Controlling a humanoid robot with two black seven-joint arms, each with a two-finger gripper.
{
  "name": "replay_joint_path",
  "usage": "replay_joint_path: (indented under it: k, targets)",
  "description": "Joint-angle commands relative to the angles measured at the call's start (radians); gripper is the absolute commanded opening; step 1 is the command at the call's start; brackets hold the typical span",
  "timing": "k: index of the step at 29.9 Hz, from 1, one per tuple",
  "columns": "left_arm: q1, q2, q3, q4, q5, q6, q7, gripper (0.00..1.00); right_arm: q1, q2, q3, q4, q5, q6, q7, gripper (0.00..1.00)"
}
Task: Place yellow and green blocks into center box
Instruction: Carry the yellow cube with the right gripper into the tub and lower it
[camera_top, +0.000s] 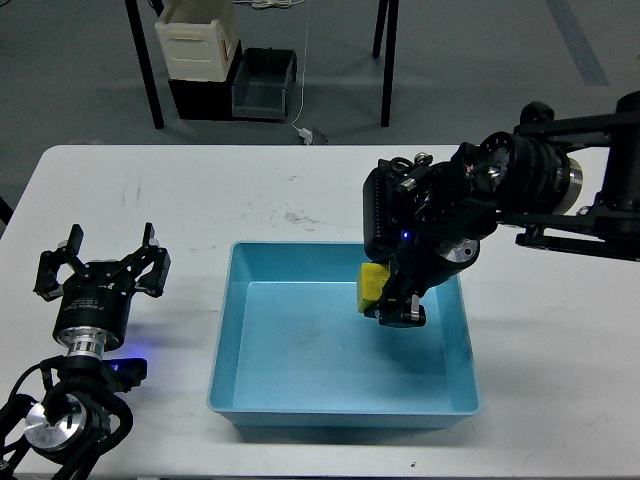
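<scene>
The white table (150, 220) filled most of my head view, scuffed with a few dark marks near its middle. On it, centred and nearer the front edge, sat the light-blue tray (340, 405), its floor bare apart from some faint smudges.

My right arm (560, 190) reached in from the right edge and bent down over the tray's far right part. Its gripper (385, 300) pointed downward inside the tray's outline and was clamped on the yellow block (372, 284), which showed on the left side of the fingers. The block hung well above the tray floor. The green block was nowhere I could see.

My left arm (70, 400) came up from the lower left corner, well apart from the tray. Its gripper (100, 268) rested over the table to the left of the tray with the fingers spread apart, holding nothing.

Beyond the table, on the grey floor, a cream-white bin (195, 40) stood just beside a small dark grey bin (265, 85), between black table legs.
</scene>
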Motion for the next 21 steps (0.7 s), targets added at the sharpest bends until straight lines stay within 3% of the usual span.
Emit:
replay_joint_path:
  k: [1,6,7,9,12,13,19,21]
  targets:
    - [-0.002,0.000,0.000,0.000,0.000,0.001,0.000,1.00,-0.050,0.110,-0.030,-0.071,0.000,0.000,0.000,0.03]
    - [-0.001,0.000,0.000,0.000,0.000,0.000,0.000,1.00,-0.094,0.130,-0.031,-0.117,0.011,0.000,0.000,0.10]
    - [-0.001,0.000,0.000,0.000,0.000,0.000,0.000,1.00,-0.099,0.130,-0.027,-0.120,0.013,0.000,0.000,0.16]
    - [-0.001,0.000,0.000,0.000,0.000,0.001,0.000,1.00,-0.104,0.128,-0.019,-0.125,0.019,0.000,0.000,0.38]
    - [-0.002,-0.001,0.000,0.000,0.000,0.001,0.000,1.00,-0.107,0.122,-0.011,-0.125,0.060,0.000,0.000,0.92]
    - [-0.002,-0.001,0.000,0.000,0.000,0.001,0.001,1.00,-0.107,0.121,-0.011,-0.125,0.089,0.000,0.000,1.00]
    - [-0.016,0.020,0.005,0.000,0.006,0.001,0.014,1.00,-0.088,0.098,-0.007,-0.129,0.105,0.000,0.000,1.00]
    - [-0.033,0.076,0.006,0.000,0.027,0.003,0.014,1.00,-0.073,0.055,0.048,-0.131,0.109,0.000,0.000,1.00]
